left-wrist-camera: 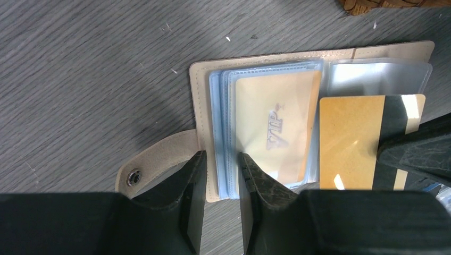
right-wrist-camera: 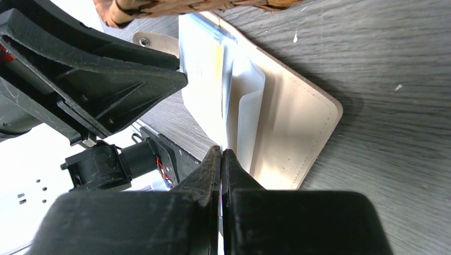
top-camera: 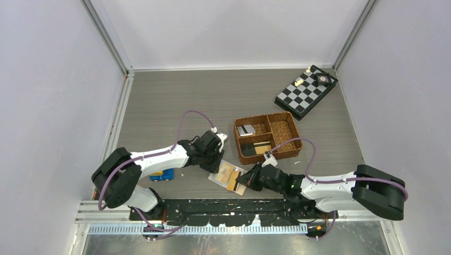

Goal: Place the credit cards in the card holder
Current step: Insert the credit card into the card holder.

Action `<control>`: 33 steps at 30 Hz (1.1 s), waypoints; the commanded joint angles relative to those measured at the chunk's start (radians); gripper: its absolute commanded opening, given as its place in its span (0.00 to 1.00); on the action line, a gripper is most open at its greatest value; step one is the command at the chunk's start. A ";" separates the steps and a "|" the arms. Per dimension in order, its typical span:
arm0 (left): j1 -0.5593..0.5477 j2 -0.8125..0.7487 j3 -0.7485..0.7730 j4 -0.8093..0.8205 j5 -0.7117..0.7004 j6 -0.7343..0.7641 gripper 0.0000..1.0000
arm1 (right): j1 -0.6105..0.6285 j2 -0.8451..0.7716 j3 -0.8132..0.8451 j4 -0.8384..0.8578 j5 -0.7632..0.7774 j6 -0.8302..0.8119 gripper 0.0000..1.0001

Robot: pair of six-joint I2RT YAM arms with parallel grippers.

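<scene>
The card holder (top-camera: 222, 173) lies open on the table between the arms, beige cover (left-wrist-camera: 202, 90) down and pale blue pockets up. One pocket holds a yellow-tan card (left-wrist-camera: 271, 127). My left gripper (left-wrist-camera: 220, 162) stands over the holder's left edge. Its jaws are slightly apart, one fingertip by the snap tab (left-wrist-camera: 151, 162) and the other on the pockets. My right gripper (right-wrist-camera: 221, 154) is shut on a yellow card with a black stripe (left-wrist-camera: 351, 141), held over the holder's right half below a clear pocket (left-wrist-camera: 377, 77). More credit cards, silver-grey (top-camera: 246, 129) and black (top-camera: 249, 149), lie in the basket.
A brown woven divided basket (top-camera: 282, 133) stands just behind the card holder. A chessboard (top-camera: 306, 91) with a few pieces sits at the back right. A blue object (top-camera: 162, 175) lies under my left arm. Grey walls enclose the table.
</scene>
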 commanded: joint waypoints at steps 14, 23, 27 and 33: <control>-0.004 0.044 0.000 0.013 -0.038 0.021 0.28 | -0.021 0.175 -0.007 0.253 -0.070 0.002 0.01; -0.004 0.042 0.000 0.011 -0.044 0.022 0.27 | -0.023 0.074 -0.024 0.077 0.003 0.047 0.01; -0.004 0.045 0.001 0.009 -0.042 0.022 0.27 | -0.024 0.003 0.006 -0.056 0.042 0.005 0.00; -0.004 0.048 0.003 0.010 -0.036 0.025 0.27 | -0.028 0.040 0.025 -0.027 0.039 -0.020 0.00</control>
